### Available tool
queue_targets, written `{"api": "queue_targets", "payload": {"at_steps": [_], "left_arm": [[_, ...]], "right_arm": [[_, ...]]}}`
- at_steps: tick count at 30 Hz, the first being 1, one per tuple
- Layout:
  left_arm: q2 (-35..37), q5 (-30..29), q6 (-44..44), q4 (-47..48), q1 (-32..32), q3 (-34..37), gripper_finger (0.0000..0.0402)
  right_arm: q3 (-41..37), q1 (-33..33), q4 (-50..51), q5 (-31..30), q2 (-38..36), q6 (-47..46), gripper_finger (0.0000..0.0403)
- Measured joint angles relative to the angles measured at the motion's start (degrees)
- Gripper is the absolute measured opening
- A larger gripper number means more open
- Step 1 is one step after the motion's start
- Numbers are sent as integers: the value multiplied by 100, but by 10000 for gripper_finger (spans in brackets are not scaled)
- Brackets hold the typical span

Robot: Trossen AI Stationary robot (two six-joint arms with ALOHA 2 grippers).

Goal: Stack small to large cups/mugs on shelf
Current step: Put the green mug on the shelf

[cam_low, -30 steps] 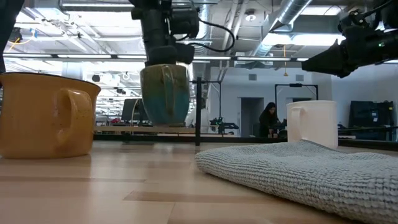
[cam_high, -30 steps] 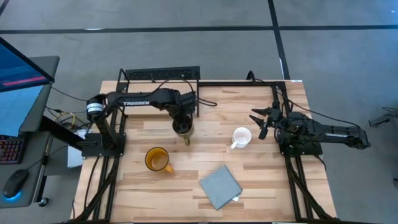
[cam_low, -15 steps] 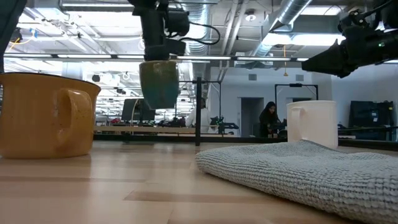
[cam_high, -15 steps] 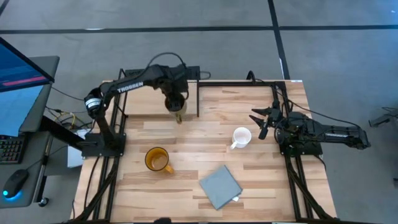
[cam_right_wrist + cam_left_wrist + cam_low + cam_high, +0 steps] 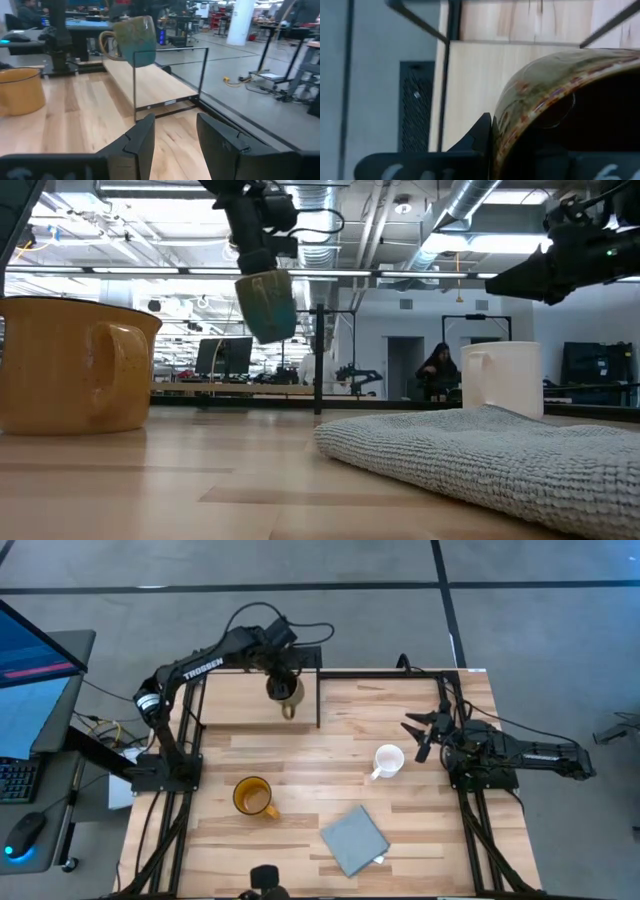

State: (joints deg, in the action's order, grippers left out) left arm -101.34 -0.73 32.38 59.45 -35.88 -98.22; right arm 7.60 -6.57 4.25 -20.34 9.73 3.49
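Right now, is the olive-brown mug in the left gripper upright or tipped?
Tipped. The olive-brown mug hangs slanted in the left gripper above the shelf, not resting on it.

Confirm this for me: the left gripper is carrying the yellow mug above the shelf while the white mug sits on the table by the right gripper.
Not quite. The left gripper carries the olive-brown mug, not the yellow mug, which stands on the table. The high view shows it. The rest holds: it is above the shelf, and the white mug sits by the right gripper.
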Motion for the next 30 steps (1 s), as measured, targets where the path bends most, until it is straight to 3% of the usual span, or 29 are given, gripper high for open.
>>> {"api": "queue_targets", "payload": {"at_steps": [9,20,30], "left_arm": [[-719,-60,-151,269,-190,-749,20],[-1996,78,27,1567,-399,-2254,20],[-2097,24,324,1558,-355,-2256,20]], "right_arm": [[0,-2,-35,-79,-1,-3,169],[0,-2,-4,-77,-1,-3,169],[0,-1,0,-77,-1,-3,169]]}}
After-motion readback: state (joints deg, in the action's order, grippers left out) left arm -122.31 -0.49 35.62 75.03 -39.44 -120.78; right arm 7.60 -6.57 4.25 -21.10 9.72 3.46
